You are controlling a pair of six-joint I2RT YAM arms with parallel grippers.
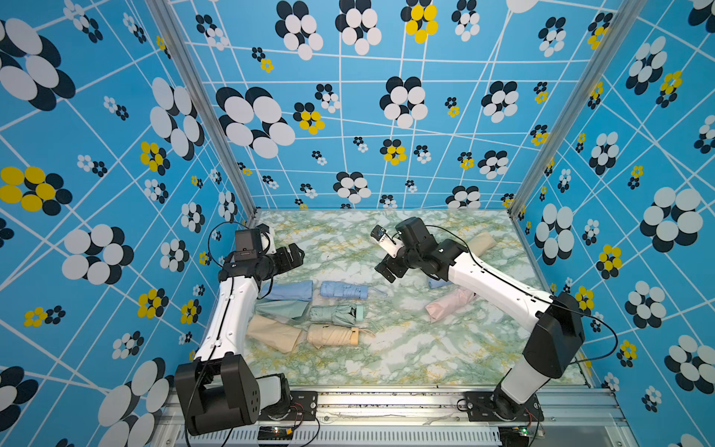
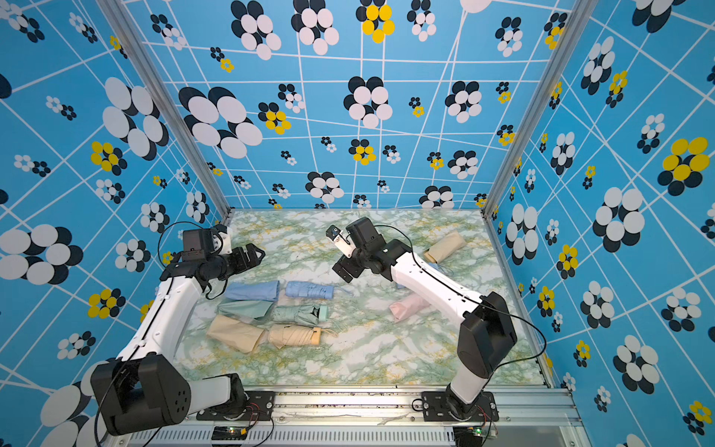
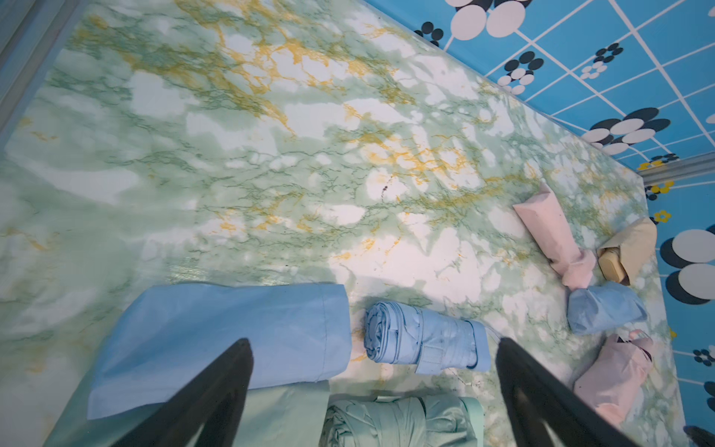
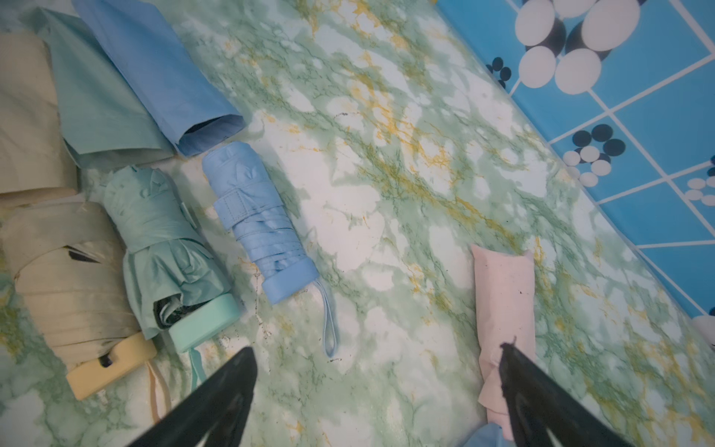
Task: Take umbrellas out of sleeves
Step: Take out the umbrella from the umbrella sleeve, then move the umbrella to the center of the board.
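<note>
Three bare umbrellas lie in a column left of centre, blue (image 1: 344, 290), mint (image 1: 336, 313) and beige (image 1: 332, 336). Each has its empty sleeve to its left: blue (image 1: 290, 291), mint (image 1: 278, 309), beige (image 1: 272, 333). My left gripper (image 1: 296, 253) hangs open and empty above the blue sleeve (image 3: 232, 333) and blue umbrella (image 3: 425, 340). My right gripper (image 1: 387, 271) is open and empty over bare table right of the blue umbrella (image 4: 259, 220). One of its fingers overlaps a pink sleeved umbrella (image 4: 503, 302) in the right wrist view.
Several umbrellas still in sleeves lie at the right: a pink one (image 1: 449, 305) and a blue one (image 1: 439, 282), both partly under my right arm, and a beige one (image 1: 481, 244) near the back. The left wrist view shows a second pink one (image 3: 611, 375). Patterned walls enclose the marble table (image 1: 387, 360).
</note>
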